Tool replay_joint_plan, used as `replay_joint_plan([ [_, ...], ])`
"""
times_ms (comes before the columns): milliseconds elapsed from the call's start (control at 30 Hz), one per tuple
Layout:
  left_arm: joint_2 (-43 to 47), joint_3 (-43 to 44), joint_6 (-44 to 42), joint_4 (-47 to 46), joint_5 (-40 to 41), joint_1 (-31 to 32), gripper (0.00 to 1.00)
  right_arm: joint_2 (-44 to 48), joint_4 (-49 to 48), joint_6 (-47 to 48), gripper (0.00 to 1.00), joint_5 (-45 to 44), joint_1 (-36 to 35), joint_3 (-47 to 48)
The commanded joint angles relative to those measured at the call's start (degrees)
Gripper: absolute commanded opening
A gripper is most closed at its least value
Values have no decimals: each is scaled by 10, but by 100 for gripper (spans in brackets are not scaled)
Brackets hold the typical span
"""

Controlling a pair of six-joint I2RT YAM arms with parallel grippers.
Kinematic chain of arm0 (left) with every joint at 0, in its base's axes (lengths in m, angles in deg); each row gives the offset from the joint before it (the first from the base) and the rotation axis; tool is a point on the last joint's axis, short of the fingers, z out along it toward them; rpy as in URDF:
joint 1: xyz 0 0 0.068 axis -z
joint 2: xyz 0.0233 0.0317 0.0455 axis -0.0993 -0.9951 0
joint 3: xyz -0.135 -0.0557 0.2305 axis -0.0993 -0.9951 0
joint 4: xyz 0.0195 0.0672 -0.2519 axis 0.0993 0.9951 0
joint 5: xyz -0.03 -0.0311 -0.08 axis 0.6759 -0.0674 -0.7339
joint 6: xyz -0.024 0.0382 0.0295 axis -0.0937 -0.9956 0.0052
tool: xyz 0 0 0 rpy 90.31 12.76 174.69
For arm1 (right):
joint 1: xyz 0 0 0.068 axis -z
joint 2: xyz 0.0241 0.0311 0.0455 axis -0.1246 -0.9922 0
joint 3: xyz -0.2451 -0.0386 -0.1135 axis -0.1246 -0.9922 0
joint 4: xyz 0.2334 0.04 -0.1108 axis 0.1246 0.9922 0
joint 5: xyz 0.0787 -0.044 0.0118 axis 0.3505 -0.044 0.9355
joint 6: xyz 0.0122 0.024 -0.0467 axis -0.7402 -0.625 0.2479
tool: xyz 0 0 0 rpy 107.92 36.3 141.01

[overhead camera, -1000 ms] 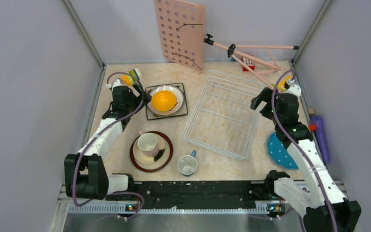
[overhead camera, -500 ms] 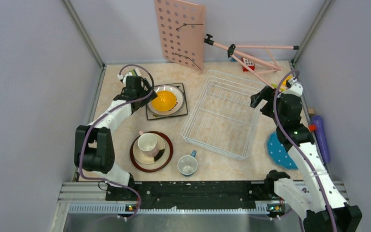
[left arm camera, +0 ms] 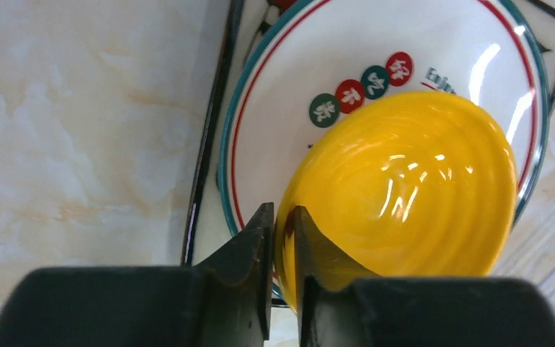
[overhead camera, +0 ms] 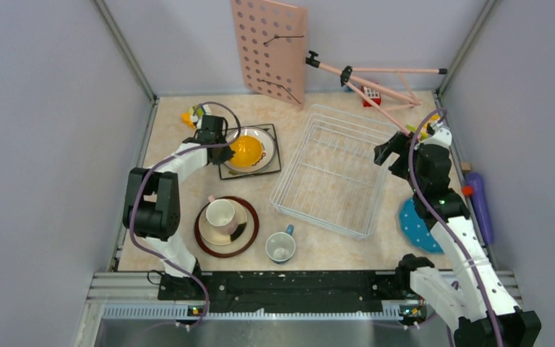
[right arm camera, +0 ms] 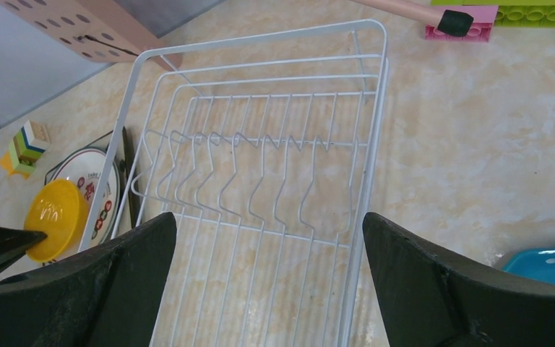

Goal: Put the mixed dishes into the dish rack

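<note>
The left gripper point(left arm camera: 280, 217), which a second ago was hanging wide open short of the dish stack, is now closing to a narrow slot on the glossy yellow ribbed bowl point(left arm camera: 405, 188). One finger is sitting outside the bowl's wall and the other inside, with the near rim pinched between them. That likely means the grasp is being made and the lift is coming next.

The bowl is lying just ahead of the fingertips, resting in the round white plate with red and green characters point(left arm camera: 296, 79), which is sitting on the dark-edged square plate point(left arm camera: 209, 144). Nothing appears raised yet.

The left arm has mostly lowered, with only a small shift sideways, wrist tipped down over the stack. The white wire dish rack point(overhead camera: 292, 155) is standing off to the gripper's right, holding no dishes.

The right gripper point(right arm camera: 267, 224) is hovering above the rack's right side, jaws spread fully and holding nothing.
</note>
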Motion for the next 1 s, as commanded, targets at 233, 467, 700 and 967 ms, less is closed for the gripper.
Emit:
replay_joint_plan([
  [233, 123, -34, -17, -51, -28, 0, 0, 1, -37, 4, 99, 73, 2, -1],
  [467, 218, -62, 40, -98, -189, -3, 0, -60, -159, -34, 99, 337, -2, 4],
  [700, 265, -129, 228, -321, -393, -2, 0, -112, -350, -118, 99, 358, -115, -10],
  [967, 268, -152, 342, -421, -460, 14, 0, -168, -523, -159, 99, 305, -209, -6],
])
